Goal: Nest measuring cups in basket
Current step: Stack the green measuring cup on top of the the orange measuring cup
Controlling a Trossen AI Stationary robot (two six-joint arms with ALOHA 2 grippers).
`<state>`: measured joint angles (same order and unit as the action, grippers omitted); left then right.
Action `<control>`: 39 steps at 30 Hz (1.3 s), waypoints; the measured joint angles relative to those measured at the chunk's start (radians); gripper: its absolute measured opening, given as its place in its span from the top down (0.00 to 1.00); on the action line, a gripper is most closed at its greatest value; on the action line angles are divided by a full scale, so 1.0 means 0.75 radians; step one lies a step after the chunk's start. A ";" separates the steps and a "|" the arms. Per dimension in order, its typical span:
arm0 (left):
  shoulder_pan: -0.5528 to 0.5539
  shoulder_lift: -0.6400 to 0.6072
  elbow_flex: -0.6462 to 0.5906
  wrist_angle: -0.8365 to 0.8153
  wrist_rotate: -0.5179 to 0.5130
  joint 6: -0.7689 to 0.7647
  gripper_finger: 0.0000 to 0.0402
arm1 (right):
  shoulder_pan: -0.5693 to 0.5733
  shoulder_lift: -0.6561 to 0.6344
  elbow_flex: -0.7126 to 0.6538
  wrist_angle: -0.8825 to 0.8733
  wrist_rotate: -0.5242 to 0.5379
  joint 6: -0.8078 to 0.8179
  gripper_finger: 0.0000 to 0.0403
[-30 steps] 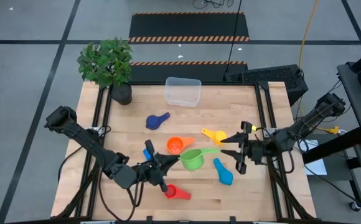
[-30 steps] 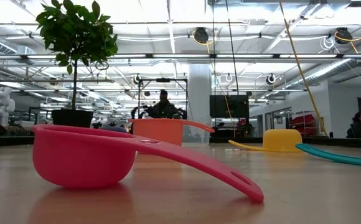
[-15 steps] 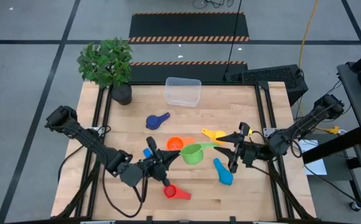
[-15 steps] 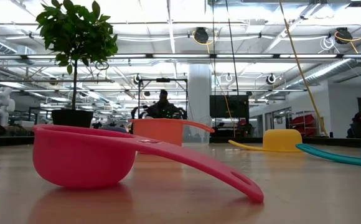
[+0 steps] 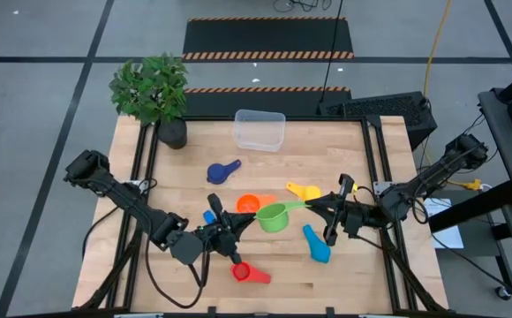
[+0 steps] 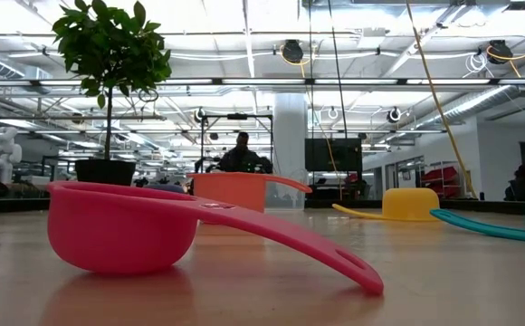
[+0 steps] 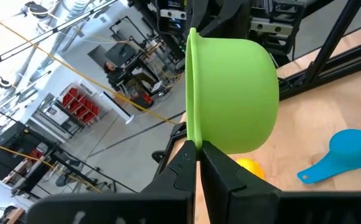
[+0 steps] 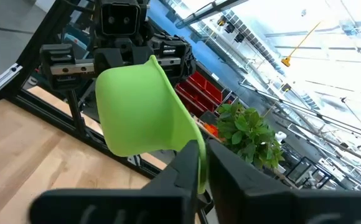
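Note:
A green measuring cup (image 5: 274, 217) hangs above the middle of the table between my two grippers. My left gripper (image 5: 245, 223) is shut on it from the left, and my right gripper (image 5: 314, 206) is shut on it from the right. On the table lie an orange cup (image 5: 249, 205), a yellow cup (image 5: 304, 191), a dark blue cup (image 5: 222, 171), a light blue cup (image 5: 316, 245) and a red cup (image 5: 249, 273). The clear basket (image 5: 259, 129) stands at the far edge. The low view shows the red cup (image 6: 122, 226) resting on its bowl and handle tip, and no gripper. My left gripper pinches the green cup's rim (image 7: 193, 134) between its two fingers, on the side away from the handle. The fingers come in level from the table's left. The cup is lifted clear of the table. My right gripper pinches the green cup's flat handle (image 8: 190, 134) near its free end between its two fingers. The fingers come in about level from the table's right, roughly in line with the handle. The bowl (image 8: 134, 109) stands out beyond the fingertips.
A potted plant (image 5: 154, 93) stands at the far left corner. A small blue cup (image 5: 209, 216) lies beside my left arm. Black frame rails run along the table's left and right edges. Bare wood shows near the front edge and between the basket and the cups.
My right gripper has shut on the green cup's handle. The cup stays in the air in my left gripper's hold.

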<state>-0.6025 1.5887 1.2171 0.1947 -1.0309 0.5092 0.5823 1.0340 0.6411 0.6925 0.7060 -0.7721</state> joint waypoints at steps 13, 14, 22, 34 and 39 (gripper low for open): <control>0.003 -0.010 0.000 -0.056 -0.083 -0.208 0.75 | 0.002 0.000 0.000 -0.002 0.025 -0.045 0.99; 0.003 -0.017 0.000 -0.084 -0.099 -0.230 0.70 | 0.003 0.000 0.000 -0.003 0.042 -0.049 0.99; -0.003 -0.126 0.000 -0.506 -0.087 -0.588 0.50 | 0.003 -0.001 0.000 -0.048 0.174 -0.124 1.00; 0.002 -0.218 -0.001 -0.927 -0.021 -0.923 0.57 | -0.032 0.000 0.000 -0.184 -0.007 -0.150 1.00; 0.010 -0.220 -0.001 -0.928 -0.020 -0.931 0.61 | -0.094 0.016 -0.041 -0.149 -0.153 -0.169 1.00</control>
<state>-0.5948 1.4239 1.2167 -0.5014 -1.0462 -0.1891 0.5120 1.0457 0.6101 0.5806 0.5909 -0.8987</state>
